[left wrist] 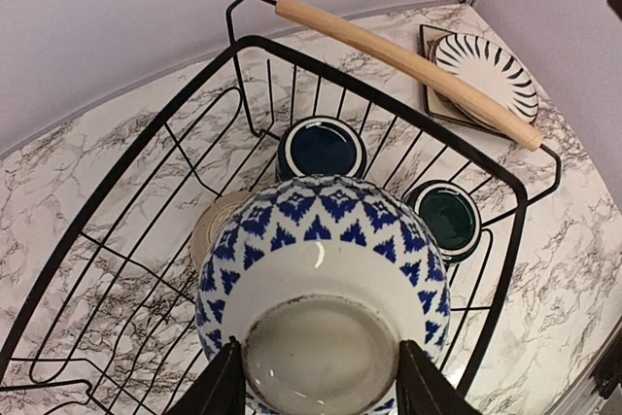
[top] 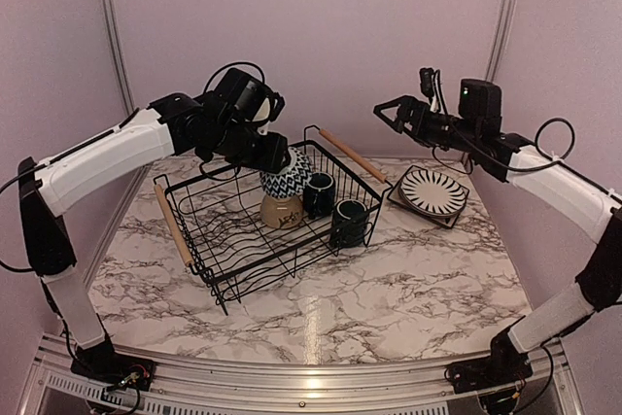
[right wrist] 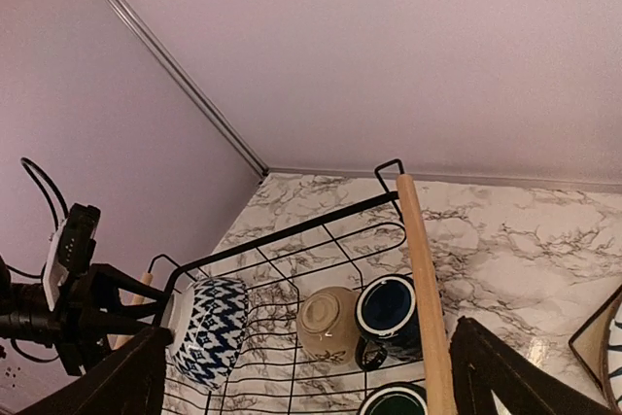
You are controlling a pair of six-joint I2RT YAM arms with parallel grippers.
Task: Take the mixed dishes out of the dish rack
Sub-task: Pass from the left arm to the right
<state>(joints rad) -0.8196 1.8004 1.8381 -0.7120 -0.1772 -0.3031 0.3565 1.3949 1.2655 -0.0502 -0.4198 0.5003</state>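
Observation:
My left gripper [top: 264, 157] is shut on a blue-and-white patterned bowl [top: 286, 175], held upside down by its foot ring above the black wire dish rack [top: 194, 230]. In the left wrist view the bowl [left wrist: 326, 250] fills the middle between my fingers [left wrist: 222, 384]. Below it in the rack lie an upturned cream bowl [top: 282, 211] and two dark mugs [top: 319, 194] [top: 349, 223]. My right gripper [top: 386, 112] is open and empty, high above the rack's far right. A black-and-white striped plate [top: 433, 191] sits stacked on a square plate on the table at the right.
The rack has two wooden bar handles, one on its left [top: 173, 224] and one on its right [top: 353, 155]. Purple walls close the back and sides. Marble table [top: 389, 289] stretches in front of the rack.

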